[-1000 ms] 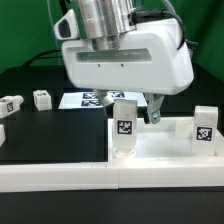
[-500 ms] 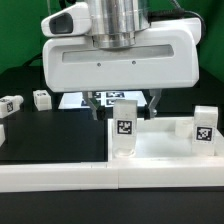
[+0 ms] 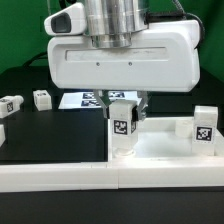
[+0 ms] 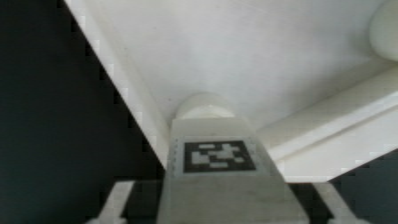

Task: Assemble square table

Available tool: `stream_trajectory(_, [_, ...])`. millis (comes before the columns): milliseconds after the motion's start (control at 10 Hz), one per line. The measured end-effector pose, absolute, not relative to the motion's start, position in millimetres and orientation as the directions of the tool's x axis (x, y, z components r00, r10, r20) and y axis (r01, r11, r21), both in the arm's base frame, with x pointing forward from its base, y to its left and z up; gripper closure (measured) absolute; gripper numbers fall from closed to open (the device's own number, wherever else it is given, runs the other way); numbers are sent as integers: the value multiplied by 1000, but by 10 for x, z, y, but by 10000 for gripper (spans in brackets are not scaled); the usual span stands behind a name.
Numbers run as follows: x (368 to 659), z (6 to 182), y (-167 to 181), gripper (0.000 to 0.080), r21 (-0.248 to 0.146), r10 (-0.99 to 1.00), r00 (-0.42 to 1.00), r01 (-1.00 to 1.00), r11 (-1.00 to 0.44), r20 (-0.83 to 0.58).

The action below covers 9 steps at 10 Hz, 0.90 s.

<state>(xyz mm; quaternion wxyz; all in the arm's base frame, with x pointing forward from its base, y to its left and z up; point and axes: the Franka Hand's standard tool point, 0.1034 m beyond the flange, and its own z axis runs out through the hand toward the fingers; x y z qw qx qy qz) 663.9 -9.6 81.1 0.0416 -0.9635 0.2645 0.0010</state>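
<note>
Fingers (image 3: 143, 108) flank the upright tagged leg (image 3: 123, 128), narrow, but whether clamped I cannot tell. It stands at the white tabletop's (image 3: 165, 152) near corner, toward the exterior view's left, beside the black surface (image 3: 50, 135).

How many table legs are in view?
4: centre leg at the end effector; right leg upright at the exterior view's right; two loose legs at its left. Others may be hidden.

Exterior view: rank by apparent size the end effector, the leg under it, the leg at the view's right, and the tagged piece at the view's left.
1. The end effector: largest, but nearest the camera.
2. The leg under it and the leg at the view's right: alike, not ranked.
3. The tagged piece at the view's left: smallest, though farther back.
</note>
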Motion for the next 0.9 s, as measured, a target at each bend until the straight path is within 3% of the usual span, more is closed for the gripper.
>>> stream_trajectory(200, [6649, 801, -104, 514, -92, -713, 699, -714, -694, -53])
stream_trajectory(400, [6671, 796, -138, 512, -119, -906, 403, -913, -390, -129])
stream_trajectory(600, [6682, 806, -119, 512, -96, -972, 132, -989, -115, -195])
stream_trajectory(700, [6685, 804, -89, 512, -79, -978, 47, -996, -31, -202])
stream_trajectory(900, [6685, 803, -89, 512, -70, -979, 6, -997, 9, -204])
